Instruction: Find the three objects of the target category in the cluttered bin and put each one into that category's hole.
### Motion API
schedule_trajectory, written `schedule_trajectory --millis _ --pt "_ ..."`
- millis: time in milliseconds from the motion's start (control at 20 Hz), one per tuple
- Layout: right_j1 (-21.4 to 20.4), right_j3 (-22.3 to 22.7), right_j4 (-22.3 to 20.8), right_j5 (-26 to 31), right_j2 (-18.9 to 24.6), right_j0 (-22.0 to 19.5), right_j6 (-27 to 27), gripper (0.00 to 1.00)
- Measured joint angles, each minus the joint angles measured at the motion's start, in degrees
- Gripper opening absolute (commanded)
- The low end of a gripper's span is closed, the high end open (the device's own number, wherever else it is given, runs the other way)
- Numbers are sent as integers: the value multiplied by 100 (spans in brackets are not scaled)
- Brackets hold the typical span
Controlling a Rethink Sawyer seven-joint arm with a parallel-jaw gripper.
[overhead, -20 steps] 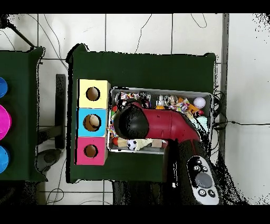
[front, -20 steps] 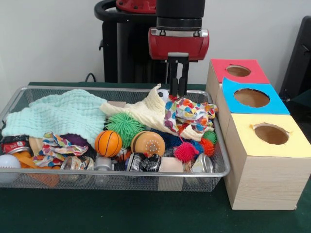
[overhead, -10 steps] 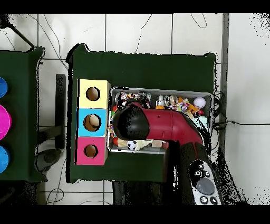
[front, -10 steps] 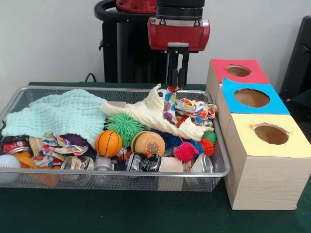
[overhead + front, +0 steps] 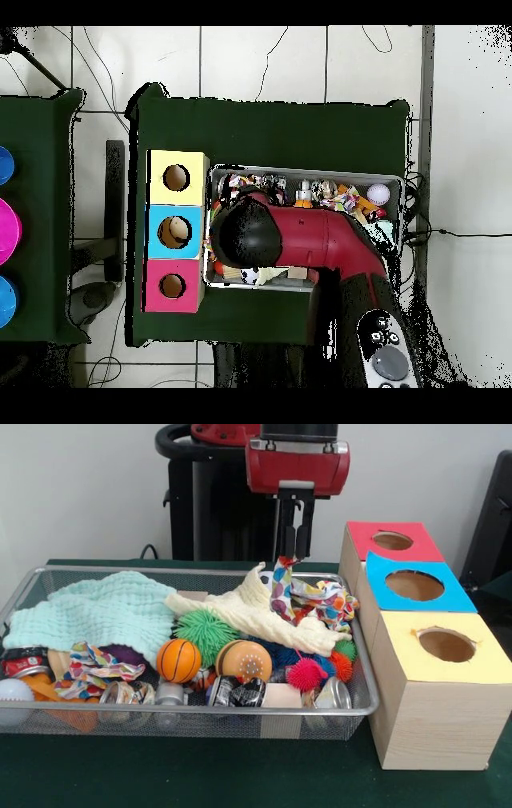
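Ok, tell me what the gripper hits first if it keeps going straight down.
The gripper points down, shut on the multicoloured cloth. Beneath lies the cream cloth in the wire bin, probably first, though depth is unclear.

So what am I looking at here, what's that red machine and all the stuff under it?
It is a robot arm with a two-fingered gripper. One picture faces it across the table; the other looks straight down, where the arm covers much of the wire bin. The bin holds cloths, balls and cans. Beside it stand three boxes with holes, topped red, blue and yellow. The gripper is shut on a corner of a spotted cloth, with that corner raised.
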Motion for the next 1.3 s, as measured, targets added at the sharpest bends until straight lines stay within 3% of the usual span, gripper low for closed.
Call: schedule_trajectory --millis 1300 --pt "-344 32 92 279 -45 50 0 0"
